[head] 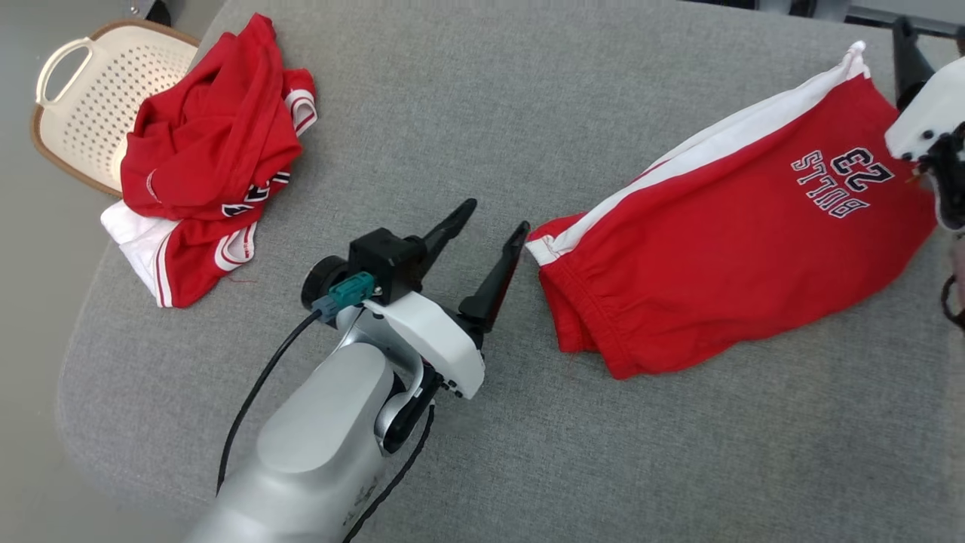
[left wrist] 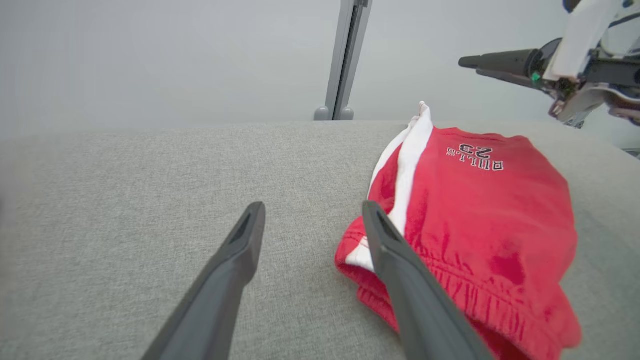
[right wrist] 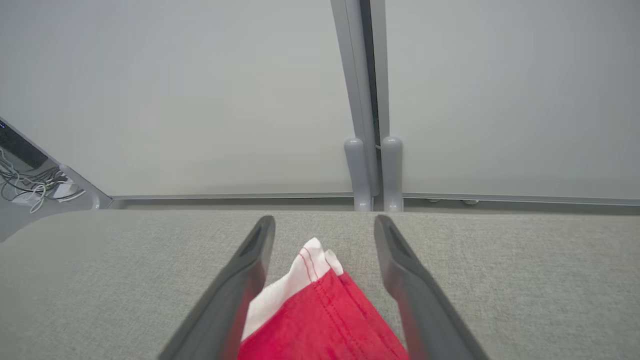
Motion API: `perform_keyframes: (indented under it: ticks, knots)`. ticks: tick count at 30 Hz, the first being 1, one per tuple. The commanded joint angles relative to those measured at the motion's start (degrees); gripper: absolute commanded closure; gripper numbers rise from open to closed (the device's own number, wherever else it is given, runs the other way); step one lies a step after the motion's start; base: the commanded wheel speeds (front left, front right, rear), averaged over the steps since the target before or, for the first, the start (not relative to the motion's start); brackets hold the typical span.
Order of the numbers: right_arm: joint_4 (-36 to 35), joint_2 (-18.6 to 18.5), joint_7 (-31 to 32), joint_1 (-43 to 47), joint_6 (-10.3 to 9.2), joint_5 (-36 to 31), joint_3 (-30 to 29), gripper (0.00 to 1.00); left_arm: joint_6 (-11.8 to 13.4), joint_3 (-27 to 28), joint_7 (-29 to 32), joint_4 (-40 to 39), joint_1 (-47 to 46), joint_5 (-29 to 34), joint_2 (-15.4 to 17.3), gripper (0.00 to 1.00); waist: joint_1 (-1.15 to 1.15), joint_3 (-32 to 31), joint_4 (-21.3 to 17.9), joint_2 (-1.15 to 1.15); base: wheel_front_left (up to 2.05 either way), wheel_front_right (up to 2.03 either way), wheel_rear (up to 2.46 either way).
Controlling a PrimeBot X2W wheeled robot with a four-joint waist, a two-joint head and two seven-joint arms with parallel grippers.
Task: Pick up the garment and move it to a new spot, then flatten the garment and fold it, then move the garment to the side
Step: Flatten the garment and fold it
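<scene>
- The left tool [head: 494, 220] stands open, holding nothing, above the grey bench [head: 482, 90]. One of its fingertips is just beside the white-striped corner of the waistband of the red shorts [head: 724, 249]; I cannot tell whether it touches.
- In the left wrist view that finger crosses the elastic waistband edge of the shorts [left wrist: 475, 210], and the other finger is over bare bench.
- The right tool [right wrist: 324, 222] is open too, one finger on each side of the shorts' far white hem corner [right wrist: 315, 260], not closed on it.
- The shorts lie folded on the bench's right half, between the two tools.
- Dark print with a white outline reads "BULLS 23", upside down in the head view.
- At the far left a heap of red-and-white clothes [head: 211, 151] partly covers a cream basket [head: 83, 98].
</scene>
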Motion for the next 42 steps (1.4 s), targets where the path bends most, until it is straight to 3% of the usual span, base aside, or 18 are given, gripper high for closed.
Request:
perform_keyframes:
  ticks: [1, 9, 14, 19, 24, 33, 38, 42]
  knots:
    - [-1.9, 1.2, -2.4, 2.4, 0.02, 1.7, 1.7, 0.0, 0.7, 2.5, -0.1, -0.9, 1.4, 1.3, 0.3, 0.0, 0.0, -2.6, -2.0, 0.0, 0.0, 0.0, 0.0]
    - [-11.4, 1.8, -9.7, 13.6, 0.01, 8.8, 13.2, 0.0, 2.4, 13.1, -0.1, -6.2, 8.8, 3.9, 1.2, 0.0, 0.0, -9.5, -7.2, 0.0, 0.0, 0.0, 0.0]
    - [-18.0, -0.6, -16.2, 21.2, 0.01, 11.3, 20.8, 0.0, 3.3, 18.5, -0.1, -9.9, 13.7, 6.6, 1.8, 0.0, 0.0, -13.4, -10.4, 0.0, 0.0, 0.0, 0.0]
    - [-21.9, -2.0, -21.0, 27.3, 0.01, 10.7, 23.5, 0.0, 4.0, 22.0, -0.1, -12.0, 18.7, 9.3, 2.0, 0.0, 0.0, -16.4, -13.2, 0.0, 0.0, 0.0, 0.0]
    - [-25.3, -1.3, -22.6, 34.1, 0.01, 6.9, 20.9, 0.0, 4.8, 24.6, -0.1, -12.7, 24.2, 11.5, 1.7, 0.0, 0.0, -18.9, -16.1, 0.0, 0.0, 0.0, 0.0]
    - [-32.0, 4.6, -22.6, 48.0, 0.01, 1.8, 10.8, 0.0, 4.8, 29.3, -0.1, -18.2, 34.7, 15.6, 0.6, 0.0, 0.0, -20.8, -19.8, 0.0, 0.0, 0.0, 0.0]
    - [-29.6, 7.0, -22.5, 49.2, 0.01, 5.1, 7.8, 0.0, 4.4, 28.3, -0.1, -19.8, 35.2, 16.9, 0.3, 0.0, 0.0, -19.4, -18.3, 0.0, 0.0, 0.0, 0.0]
    - [-26.8, 8.5, -20.4, 46.5, 0.01, 11.7, 5.8, 0.0, 4.2, 26.1, -0.1, -20.5, 33.9, 16.4, 0.3, 0.0, 0.0, -17.8, -16.0, 0.0, 0.0, 0.0, 0.0]
